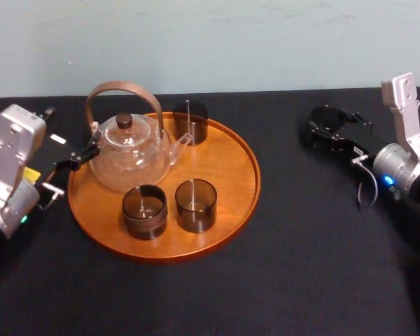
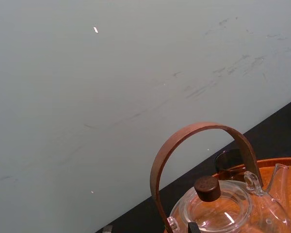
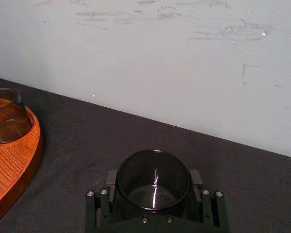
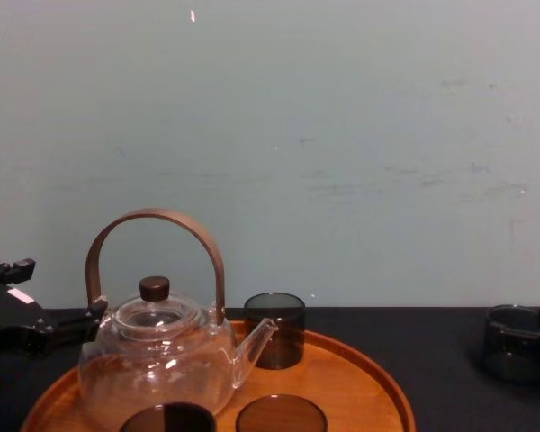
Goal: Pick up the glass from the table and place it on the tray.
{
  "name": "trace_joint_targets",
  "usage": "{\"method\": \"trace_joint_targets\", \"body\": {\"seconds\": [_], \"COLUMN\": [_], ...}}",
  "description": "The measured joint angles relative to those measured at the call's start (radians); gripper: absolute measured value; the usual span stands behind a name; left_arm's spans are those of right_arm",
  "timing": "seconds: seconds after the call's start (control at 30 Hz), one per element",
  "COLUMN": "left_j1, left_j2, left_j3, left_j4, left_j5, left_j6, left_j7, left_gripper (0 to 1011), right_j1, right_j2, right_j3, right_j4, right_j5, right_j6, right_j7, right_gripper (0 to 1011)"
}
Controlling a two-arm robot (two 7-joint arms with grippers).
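Nearest us on the flat matte black table (image 1: 287,273) sits the large round orange-brown wooden tray (image 1: 234,178), left of centre. On the tray's near part we see a smoky dark glass cup (image 1: 145,211) at about 7 o'clock. A second smoky cup (image 1: 195,205) stands just beside it at about 5 o'clock, and both are upright.

Behind them, toward 10 o'clock, stands the clear round glass teapot (image 1: 129,157), with a brown arched handle and a dark knob on its lid. Its spout is turned toward a third smoky cup (image 1: 190,122) at 12 o'clock by the far rim.

The left gripper (image 1: 77,159) hangs at the tray's 9 o'clock, over the rim and just beside the teapot's body. We cannot tell whether it touches the teapot, but it is wide open.

The right gripper (image 1: 325,129) is well apart from the tray, out between its 2 and 3 o'clock, low over the table. In the right wrist view its black fingers (image 3: 110,183) are closed on either side of the smoky dark cylindrical glass (image 3: 153,182), which stands upright with its mouth up. We cannot tell whether its base rests on the table.

Farthest back rises the pale scuffed wall (image 4: 342,135)
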Motion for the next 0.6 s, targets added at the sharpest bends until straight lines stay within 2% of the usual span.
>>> {"method": "trace_joint_targets", "body": {"seconds": [0.6], "left_j1": [0.000], "left_j2": [0.000], "left_j3": [0.000], "left_j4": [0.000], "left_j5": [0.000], "left_j6": [0.000], "left_j7": [0.000], "left_gripper": [1010], "right_j1": [0.000], "right_j2": [0.000], "right_j3": [0.000], "right_j4": [0.000], "right_j5": [0.000], "right_j6": [-0.001], "right_j7": [0.000], "right_gripper": [900]}}
